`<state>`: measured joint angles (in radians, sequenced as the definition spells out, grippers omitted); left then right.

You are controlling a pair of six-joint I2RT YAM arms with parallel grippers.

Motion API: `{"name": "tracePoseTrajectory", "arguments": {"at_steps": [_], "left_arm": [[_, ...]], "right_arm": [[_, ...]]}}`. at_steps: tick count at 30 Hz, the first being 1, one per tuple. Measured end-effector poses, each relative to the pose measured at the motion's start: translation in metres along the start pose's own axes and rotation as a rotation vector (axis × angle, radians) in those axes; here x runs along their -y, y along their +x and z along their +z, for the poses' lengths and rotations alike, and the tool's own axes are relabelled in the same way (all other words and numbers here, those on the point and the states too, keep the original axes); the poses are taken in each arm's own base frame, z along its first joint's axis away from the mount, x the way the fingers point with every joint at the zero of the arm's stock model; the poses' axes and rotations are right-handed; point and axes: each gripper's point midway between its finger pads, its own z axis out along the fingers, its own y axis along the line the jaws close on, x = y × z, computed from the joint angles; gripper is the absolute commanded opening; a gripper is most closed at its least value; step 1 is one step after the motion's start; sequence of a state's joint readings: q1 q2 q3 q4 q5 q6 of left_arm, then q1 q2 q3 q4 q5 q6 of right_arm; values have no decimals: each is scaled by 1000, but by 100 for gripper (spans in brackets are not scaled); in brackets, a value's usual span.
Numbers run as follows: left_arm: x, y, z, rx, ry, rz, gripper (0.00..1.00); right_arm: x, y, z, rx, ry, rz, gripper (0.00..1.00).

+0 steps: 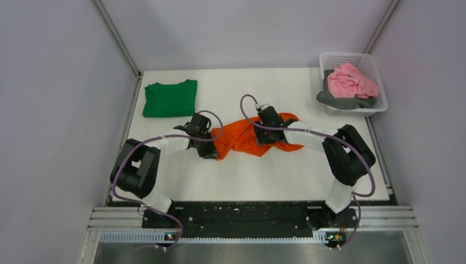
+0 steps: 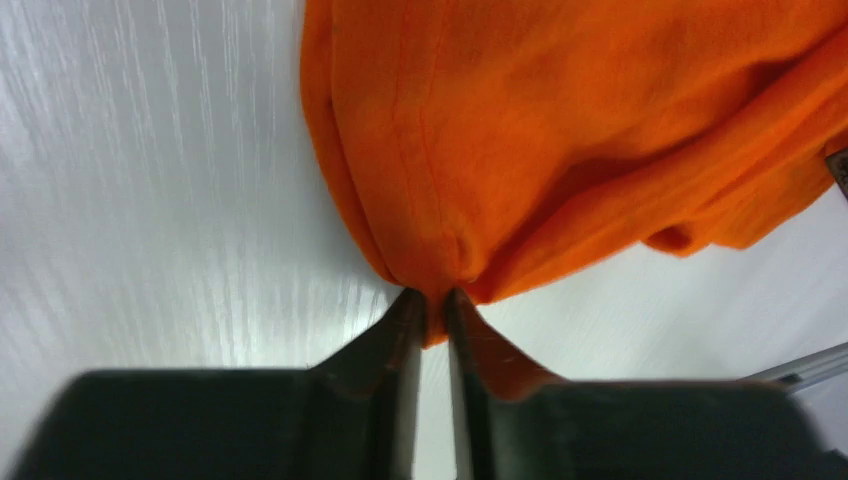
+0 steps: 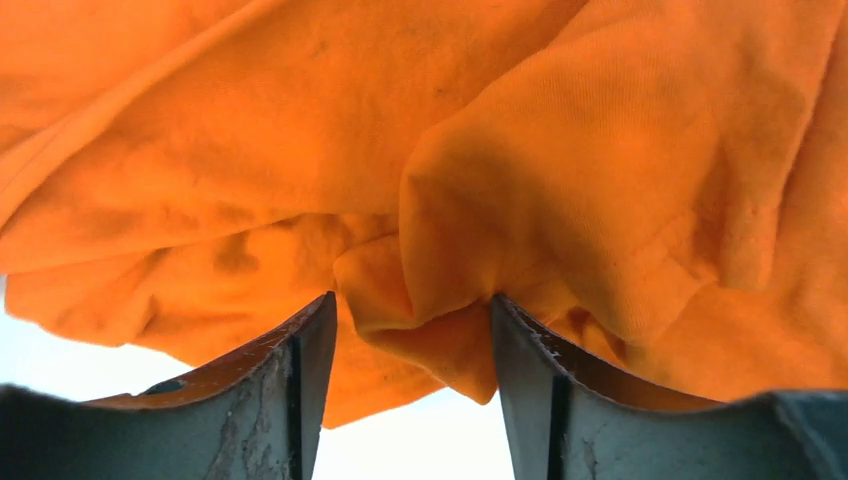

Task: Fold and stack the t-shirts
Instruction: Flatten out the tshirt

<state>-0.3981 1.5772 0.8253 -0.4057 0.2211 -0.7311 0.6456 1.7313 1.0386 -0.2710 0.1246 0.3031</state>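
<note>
On the table [image 1: 264, 176], near its middle: orange shirt [image 1: 247, 140], crumpled, not yet spread. Lies with long axis left to right, one end at each tool. Left tool [image 2: 432, 305]: pinched tight on the shirt's left tip, cloth fanning away from it. Right tool [image 3: 413, 330]: spread wide, a loose fold bulging between the fingers [image 3: 290, 370], nothing clamped. Sits over the shirt's right part, so nearer that end. Probably needs closing there before pulling apart along that axis to flatten. Far left, toward the back: green shirt [image 1: 170, 98], folded already, well apart.
</note>
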Motion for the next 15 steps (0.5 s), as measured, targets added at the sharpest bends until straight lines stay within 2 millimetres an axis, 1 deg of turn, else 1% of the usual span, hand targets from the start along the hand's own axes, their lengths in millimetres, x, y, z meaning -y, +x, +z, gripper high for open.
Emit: {"name": "tracePoseTrajectory", "arguments": {"at_steps": [1,3,4,5,8,10,12,14,15], "left_arm": [[1,-1,2,-3,2,-4,0],[4,-3,6,-8,3,-2,0],[6,-5,7,-8,5,-2,0],[8,-7,8,-5,7,0,0],[8,-10,7,13,0,6,0],[6,-13,2,38,-14,11,0],[10,-21,-12,93,-10,18,0],[19,-33,-33,175,22,28,0],[25,-41,-46,222,44,32,0]], "right_arm": [[0,0,3,-4,6,7,48],[2,0,9,-2,31,21,31],[3,-3,10,6,47,31,19],[5,-6,11,19,62,46,12],[13,-10,9,42,112,71,8],[19,-15,3,64,143,72,3],[26,-25,-13,104,172,69,1],[33,-42,-36,170,189,86,0],[38,-51,-52,215,190,101,0]]}}
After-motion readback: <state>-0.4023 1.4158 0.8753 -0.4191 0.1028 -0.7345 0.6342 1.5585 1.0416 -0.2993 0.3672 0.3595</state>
